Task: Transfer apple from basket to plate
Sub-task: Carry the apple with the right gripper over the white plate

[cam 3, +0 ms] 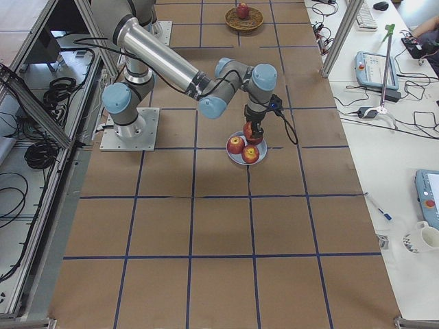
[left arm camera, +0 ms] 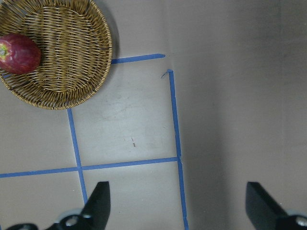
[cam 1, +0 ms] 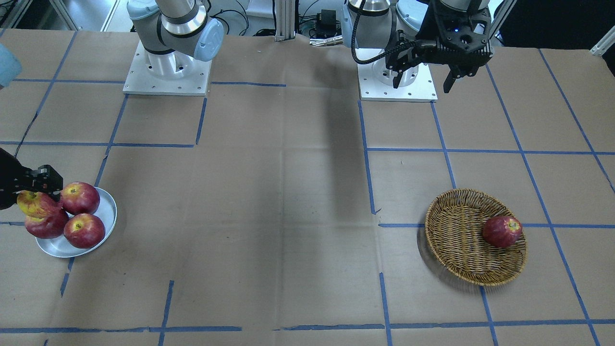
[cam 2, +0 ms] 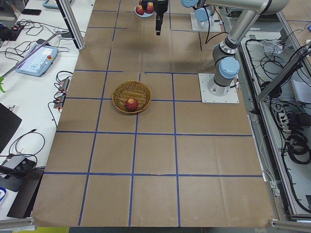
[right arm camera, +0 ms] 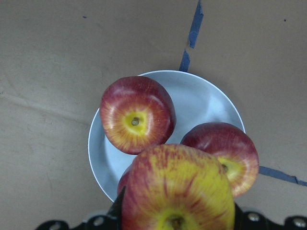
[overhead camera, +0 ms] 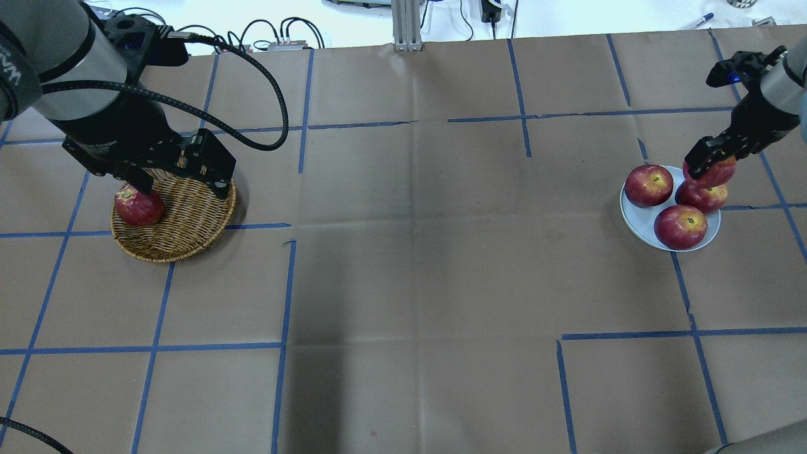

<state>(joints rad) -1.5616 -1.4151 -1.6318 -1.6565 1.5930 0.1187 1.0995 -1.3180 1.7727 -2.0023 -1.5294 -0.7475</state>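
The yellow, red-streaked apple (right arm camera: 177, 189) is held in my right gripper (cam 1: 42, 188), which is shut on it. It hangs low over the grey-white plate (cam 1: 108, 206), at the plate's edge and right above one of three dark red apples (cam 1: 79, 198) lying there. In the overhead view the apple (overhead camera: 719, 173) shows under the right gripper (overhead camera: 707, 161). The wicker basket (cam 1: 456, 240) lies far across the table with one dark red apple (cam 1: 502, 231) in it. My left gripper (overhead camera: 183, 183) hangs open and empty high above the table.
Brown paper with blue tape lines covers the table (overhead camera: 416, 265). The two arm bases (cam 1: 166, 72) stand at the robot side. The plate (overhead camera: 633, 217) lies near the table's end on my right.
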